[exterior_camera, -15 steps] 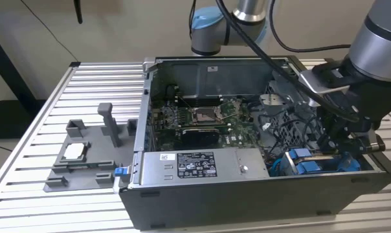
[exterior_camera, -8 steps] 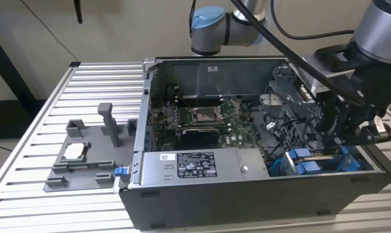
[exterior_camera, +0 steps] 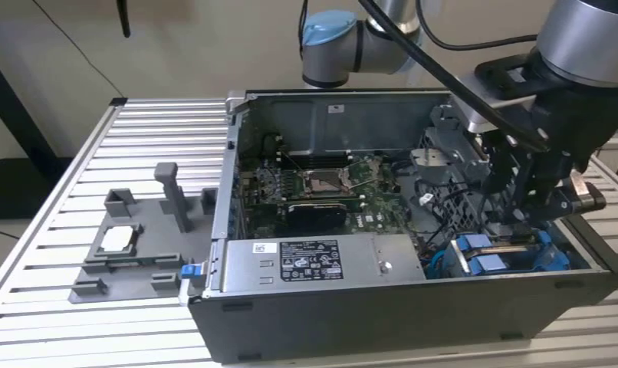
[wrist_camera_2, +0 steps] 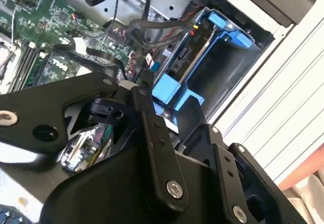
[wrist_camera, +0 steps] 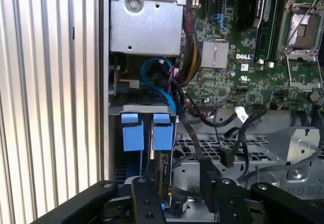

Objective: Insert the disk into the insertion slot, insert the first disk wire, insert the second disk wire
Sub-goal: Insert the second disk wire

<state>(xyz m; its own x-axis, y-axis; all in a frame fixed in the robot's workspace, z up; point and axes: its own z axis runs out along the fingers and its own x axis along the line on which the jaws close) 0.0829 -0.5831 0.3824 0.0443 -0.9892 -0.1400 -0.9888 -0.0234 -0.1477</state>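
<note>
One open computer case (exterior_camera: 391, 314), one green motherboard (exterior_camera: 320, 188), one grey power-supply box (exterior_camera: 309, 261), one insertion slot (exterior_camera: 508, 253). Two blue tabs (wrist_camera: 132, 132) counted in the first wrist view. One robot arm (exterior_camera: 360, 46), one slatted table (exterior_camera: 43, 253).

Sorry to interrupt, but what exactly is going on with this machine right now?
One robot arm is working inside an open computer case on a slatted table. Its tool is down at the exterior view's right end of the case. In the first wrist view, the blue-framed disk appears to sit in the insertion slot already. Loose black wires hang beside it; whether either is plugged into the disk, I cannot tell.
</note>
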